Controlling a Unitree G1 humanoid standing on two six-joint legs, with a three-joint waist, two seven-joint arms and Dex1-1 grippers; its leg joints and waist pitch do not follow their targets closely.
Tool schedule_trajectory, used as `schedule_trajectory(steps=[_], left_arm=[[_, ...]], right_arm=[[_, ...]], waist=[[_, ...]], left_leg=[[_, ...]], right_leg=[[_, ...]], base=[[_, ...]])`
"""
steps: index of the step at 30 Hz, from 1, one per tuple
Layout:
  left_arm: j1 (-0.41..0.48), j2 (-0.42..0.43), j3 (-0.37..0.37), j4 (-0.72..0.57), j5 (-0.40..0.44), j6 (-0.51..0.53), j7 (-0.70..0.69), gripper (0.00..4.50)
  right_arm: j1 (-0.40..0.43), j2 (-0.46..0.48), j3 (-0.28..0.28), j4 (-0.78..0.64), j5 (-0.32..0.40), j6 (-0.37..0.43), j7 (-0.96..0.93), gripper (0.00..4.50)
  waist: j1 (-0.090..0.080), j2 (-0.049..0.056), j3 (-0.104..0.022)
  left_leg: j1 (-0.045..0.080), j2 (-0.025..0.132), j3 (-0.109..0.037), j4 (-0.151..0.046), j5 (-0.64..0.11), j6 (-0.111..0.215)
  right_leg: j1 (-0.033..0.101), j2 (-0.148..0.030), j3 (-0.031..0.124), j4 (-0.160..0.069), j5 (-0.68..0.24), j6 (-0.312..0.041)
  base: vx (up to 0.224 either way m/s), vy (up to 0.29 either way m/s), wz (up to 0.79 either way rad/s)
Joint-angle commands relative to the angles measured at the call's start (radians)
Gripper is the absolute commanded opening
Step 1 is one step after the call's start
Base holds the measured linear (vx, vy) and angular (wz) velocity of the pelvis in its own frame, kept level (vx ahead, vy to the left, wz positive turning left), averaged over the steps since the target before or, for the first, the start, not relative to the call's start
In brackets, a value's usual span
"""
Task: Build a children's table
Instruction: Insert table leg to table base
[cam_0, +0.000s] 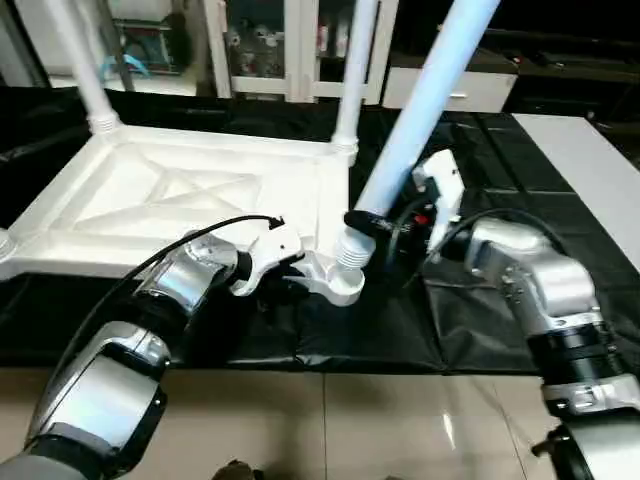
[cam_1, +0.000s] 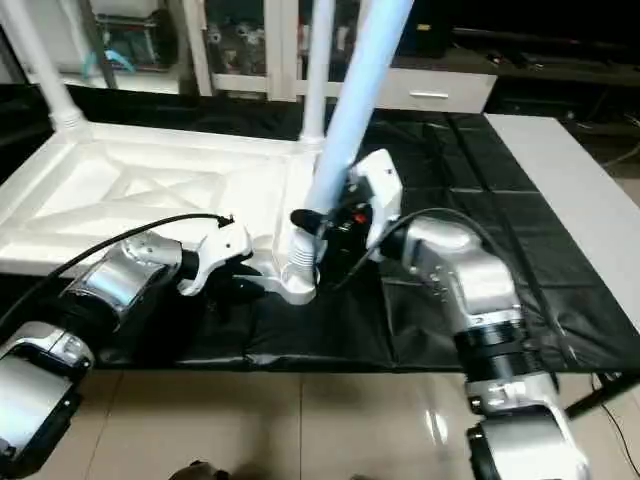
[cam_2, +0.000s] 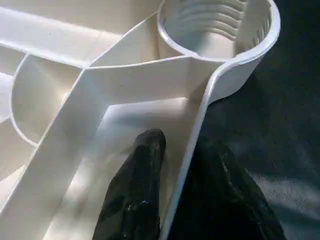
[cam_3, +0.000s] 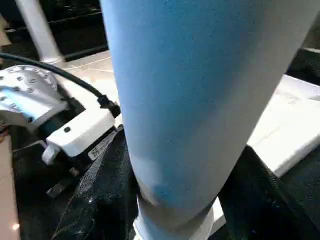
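Tabletop rim pinched, leg gripped at corner socket

Tabletop (cam_0: 190, 200) lies ribbed side up on the black-draped work table (cam_0: 480, 300). Left gripper (cam_2: 180, 195) pinches its near rim beside the corner socket (cam_2: 220, 30), one finger inside, one outside. Right gripper (cam_0: 385, 228) clamps the tilted leg (cam_0: 420, 110) just above its threaded end.

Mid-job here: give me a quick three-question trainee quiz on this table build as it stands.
1. True or false: the tabletop lies with its ribbed underside up.
2. How many legs already stand upright in far corner sockets: (a) one, (b) two, (c) four?
3. What does the right gripper hold, and where is its lower end?

Key
1. True.
2. (b): the far left leg and the far right leg.
3. A tilted leg, its threaded end at the near corner socket. The left gripper straddles the tabletop's edge beside that socket.
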Motion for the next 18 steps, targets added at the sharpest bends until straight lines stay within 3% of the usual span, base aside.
schedule_trajectory(steps=[1,2,4,5,8,13,15,16,18], left_arm=[[0.059,0.005,0.029,-0.072,0.003,0.037,0.075,0.8],[0.074,0.005,0.027,-0.093,0.006,0.037,0.079,0.8],[0.098,0.004,0.026,-0.124,0.006,0.037,0.075,0.8],[0.121,-0.001,0.031,-0.156,0.005,0.05,0.078,0.8],[0.148,-0.006,0.04,-0.198,0.008,0.079,0.104,0.8],[0.178,-0.012,0.061,-0.292,0.009,0.197,0.16,0.8],[0.185,-0.019,0.072,-0.319,-0.001,0.194,0.156,0.8],[0.185,-0.026,0.079,-0.321,-0.015,0.17,0.147,1.36],[0.184,-0.03,0.083,-0.319,-0.027,0.134,0.127,1.5]], right_arm=[[0.004,0.016,-0.023,0.025,-0.045,-0.047,-0.068,1.84],[0.004,0.021,-0.023,0.035,-0.057,-0.058,-0.084,1.84],[0.002,0.033,-0.027,0.053,-0.066,-0.07,-0.112,1.84],[0.0,0.048,-0.031,0.073,-0.071,-0.078,-0.139,1.84],[-0.001,0.067,-0.022,0.105,-0.082,-0.095,-0.158,1.84],[-0.017,0.094,-0.033,0.13,-0.067,-0.088,-0.157,1.84],[-0.026,0.099,-0.036,0.133,-0.062,-0.086,-0.155,1.84],[-0.03,0.1,-0.038,0.135,-0.056,-0.083,-0.149,1.84],[-0.035,0.1,-0.038,0.138,-0.05,-0.081,-0.141,1.84]], waist=[[-0.001,0.001,-0.08],[-0.005,-0.004,-0.08],[-0.004,-0.001,-0.081],[-0.006,-0.009,-0.081],[-0.007,-0.003,-0.082],[-0.011,-0.004,-0.082],[-0.015,-0.005,-0.081],[-0.017,-0.007,-0.08],[-0.017,-0.005,-0.08]], left_leg=[[0.017,0.021,-0.021,-0.089,-0.299,-0.054],[0.022,0.016,-0.016,-0.087,-0.295,-0.046],[0.021,0.015,-0.014,-0.085,-0.269,-0.036],[0.021,0.016,-0.013,-0.085,-0.259,-0.031],[0.021,0.016,-0.011,-0.084,-0.24,-0.026],[0.022,0.017,-0.008,-0.085,-0.23,-0.016],[0.02,0.015,-0.008,-0.085,-0.231,-0.011],[0.02,0.015,-0.008,-0.085,-0.235,-0.01],[0.021,0.014,-0.008,-0.085,-0.237,-0.009]], right_leg=[[0.043,-0.049,0.026,-0.073,-0.254,-0.217],[0.039,-0.044,0.026,-0.08,-0.263,-0.213],[0.039,-0.043,0.028,-0.079,-0.247,-0.212],[0.038,-0.043,0.028,-0.078,-0.244,-0.212],[0.037,-0.04,0.028,-0.076,-0.216,-0.216],[0.039,-0.038,0.029,-0.072,-0.18,-0.227],[0.039,-0.038,0.028,-0.075,-0.192,-0.224],[0.04,-0.039,0.028,-0.078,-0.209,-0.219],[0.039,-0.039,0.029,-0.081,-0.228,-0.212]], base=[[0.0,0.0,0.0],[0.0,0.0,0.0],[0.0,0.0,0.0],[0.0,0.0,0.0],[0.0,0.0,0.0],[0.0,0.0,0.0],[0.0,0.0,0.0],[0.0,0.0,0.0],[0.0,0.0,0.0]])
